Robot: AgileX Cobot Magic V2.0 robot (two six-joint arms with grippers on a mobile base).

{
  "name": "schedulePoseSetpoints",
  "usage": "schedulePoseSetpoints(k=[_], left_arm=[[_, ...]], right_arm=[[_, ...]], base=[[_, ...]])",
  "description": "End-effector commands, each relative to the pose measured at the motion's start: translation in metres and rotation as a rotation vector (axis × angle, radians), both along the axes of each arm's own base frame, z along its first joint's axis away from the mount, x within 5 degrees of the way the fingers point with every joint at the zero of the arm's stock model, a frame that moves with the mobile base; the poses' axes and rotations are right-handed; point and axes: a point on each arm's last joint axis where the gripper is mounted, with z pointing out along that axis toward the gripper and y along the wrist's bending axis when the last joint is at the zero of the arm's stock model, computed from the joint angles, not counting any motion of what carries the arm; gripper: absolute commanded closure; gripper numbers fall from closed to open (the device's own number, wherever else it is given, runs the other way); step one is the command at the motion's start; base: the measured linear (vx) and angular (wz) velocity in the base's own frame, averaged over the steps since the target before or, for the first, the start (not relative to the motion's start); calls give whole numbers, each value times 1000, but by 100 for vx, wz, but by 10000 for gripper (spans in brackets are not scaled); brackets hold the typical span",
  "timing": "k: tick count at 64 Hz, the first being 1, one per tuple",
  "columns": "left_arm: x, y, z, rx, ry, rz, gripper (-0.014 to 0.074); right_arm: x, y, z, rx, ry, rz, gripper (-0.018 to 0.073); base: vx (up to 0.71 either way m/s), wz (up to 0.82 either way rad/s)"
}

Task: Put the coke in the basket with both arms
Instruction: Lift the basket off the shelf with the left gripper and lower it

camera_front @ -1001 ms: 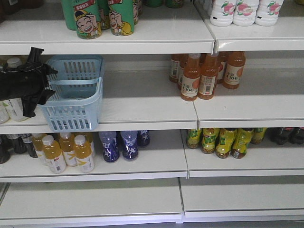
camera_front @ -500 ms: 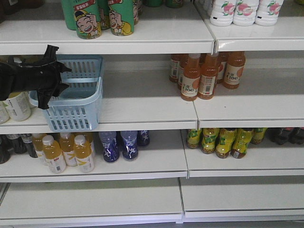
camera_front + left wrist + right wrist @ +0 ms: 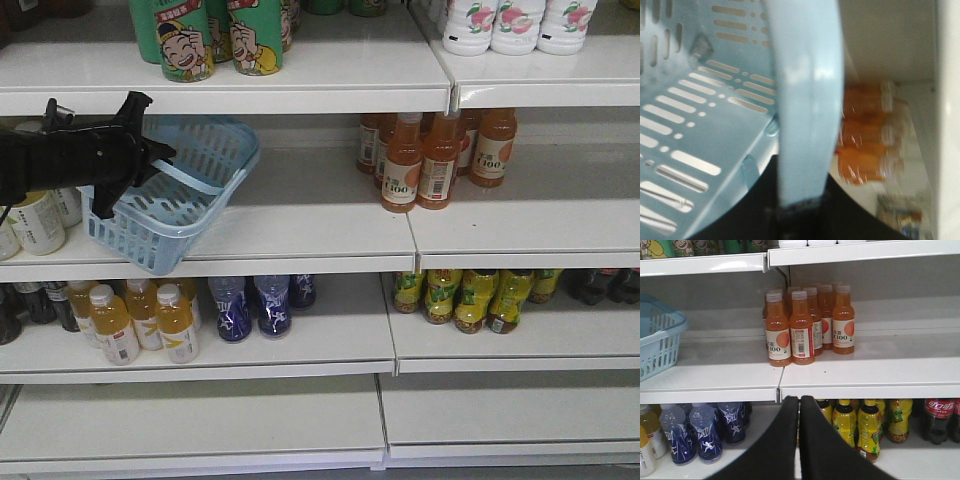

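We face white retail shelving, four tiers, w/ a vertical seam between left & right bays. Top tier: green cartoon cans left, white bottles w/ pink labels right. 2nd tier: orange drink bottles by the seam. 3rd tier: pale juice bottles, blue bottles, yellow-green bottles, dark cola bottles far right. Back panel is greyish. Light is even; shelf tops look glossy.

Left hand clamped, right hand closed
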Motion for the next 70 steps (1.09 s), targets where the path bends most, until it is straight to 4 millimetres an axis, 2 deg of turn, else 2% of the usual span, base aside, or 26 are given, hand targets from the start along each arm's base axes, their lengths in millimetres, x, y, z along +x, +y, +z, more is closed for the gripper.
schedulePoseSetpoints(k=[1,12,21,40,48,56,70], left_arm=[[-11,-11,40,-77,-89,-121,604],[-28,-19,41,-100,-76,-247,604],[-50,-25,45,-54,-122,-356,604],[-115,-37,54,-76,-183,-577,604],[-148,-43,54,-72,-270,-689,604],[-181,-49,40,-123,-325,-779,604],[-225,-58,-2,-221,-286,-712,604]], right_arm=[[-1,0,5,-8,-86,6,568],[-1,0,5,-8,-86,6,568],[-1,0,5,-8,-86,6,568],[-1,0,5,-8,-86,6,568],[-1,0,5,-8,-86,6,568],[-1,0,5,-8,-86,6,568],[-1,0,5,-8,-86,6,568]], base=[[0,0],[0,0],[0,0],[0,0],[0,0],[0,0],[0,0]])
